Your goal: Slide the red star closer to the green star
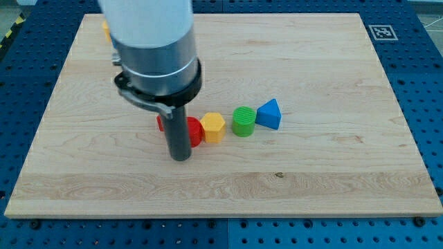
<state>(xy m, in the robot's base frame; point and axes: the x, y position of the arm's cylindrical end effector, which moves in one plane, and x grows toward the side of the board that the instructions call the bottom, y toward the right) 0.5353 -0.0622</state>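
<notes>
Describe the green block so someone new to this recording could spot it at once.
On the wooden board, a short row of blocks runs rightward from the dark rod. The green block is third along, between the yellow hexagonal block and the blue triangular block. It alone is green, with a rounded, ridged outline.

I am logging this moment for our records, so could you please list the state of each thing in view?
my tip: down on the board, in front of the red block
red block: partly hidden, shape unclear, touching the yellow block
yellow block: upright
green block: upright, beside the blue block
blue block: resting flat
wooden board: flat
</notes>
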